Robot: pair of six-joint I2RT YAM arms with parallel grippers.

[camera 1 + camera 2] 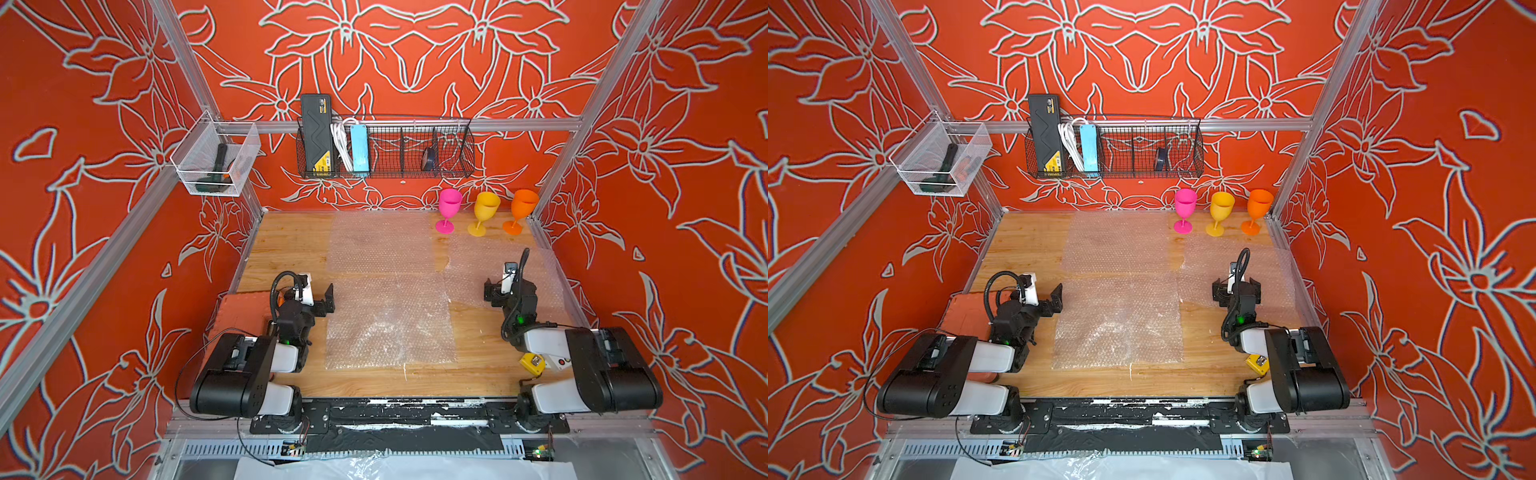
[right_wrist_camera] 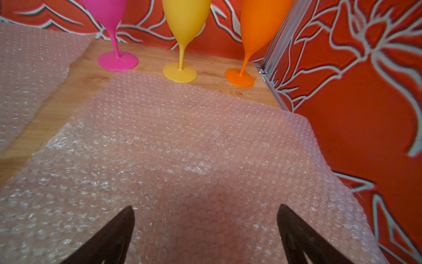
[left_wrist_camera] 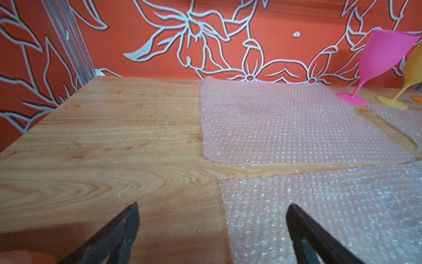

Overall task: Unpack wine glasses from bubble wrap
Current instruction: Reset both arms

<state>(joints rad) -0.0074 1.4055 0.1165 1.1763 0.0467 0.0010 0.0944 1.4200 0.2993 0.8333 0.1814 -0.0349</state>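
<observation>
The left gripper (image 3: 211, 213) is spread wide and holds nothing. One finger hangs over the bare wood of the table (image 3: 114, 137). The other hangs over the left edge of the near bubble wrap sheet (image 3: 319, 205).

The right gripper (image 2: 205, 212) is spread wide too and holds nothing. It hangs over the right bubble wrap sheet (image 2: 182, 148). That sheet lies along the table's right edge and curls up a little against the wall there. The far bubble wrap sheet (image 1: 380, 241) lies flat by the far edge.

The pink glass (image 1: 449, 208), the yellow glass (image 1: 485, 210) and the orange glass (image 1: 523, 205) stand upright in a row at the far right corner, out of the wrap. The yellow glass's foot is just beside the right sheet.

A black wire basket (image 1: 449, 149) on the back wall holds a black box (image 1: 316, 133), a white cable (image 1: 340, 145) and a blue box (image 1: 358, 149). A clear bin (image 1: 245, 149) on the left holds a dark tool (image 1: 218, 164).
</observation>
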